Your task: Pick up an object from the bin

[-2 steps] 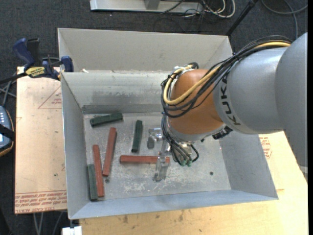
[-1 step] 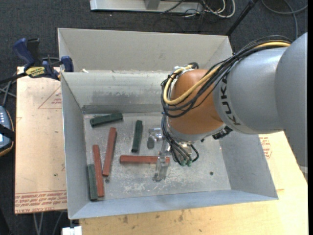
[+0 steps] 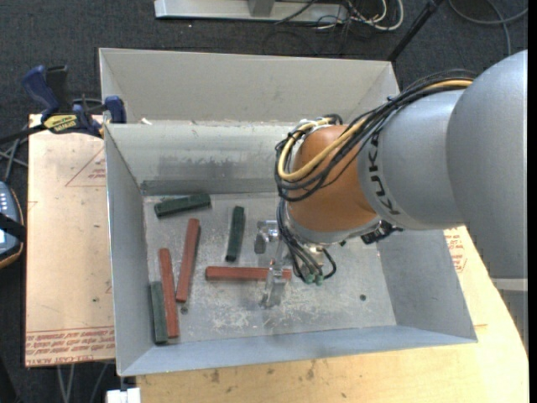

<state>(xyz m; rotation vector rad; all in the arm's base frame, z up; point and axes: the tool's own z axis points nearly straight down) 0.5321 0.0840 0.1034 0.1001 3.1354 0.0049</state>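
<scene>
My gripper [image 3: 274, 290] reaches down to the bin floor near the middle, under the orange wrist cover. Its fingers stand at the right end of a red-brown flat stick [image 3: 237, 273] that lies crosswise on the floor, and the stick's end runs in between them. A dark green stick [image 3: 236, 232] lies just up and left of the gripper, pointing away from the front wall.
On the left side of the bin lie a slanted red-brown stick [image 3: 188, 259], another red-brown stick [image 3: 169, 292] next to a dark green one [image 3: 158, 312], and a dark green stick [image 3: 182, 205] near the back wall. The arm's bulk hangs over the bin's right half.
</scene>
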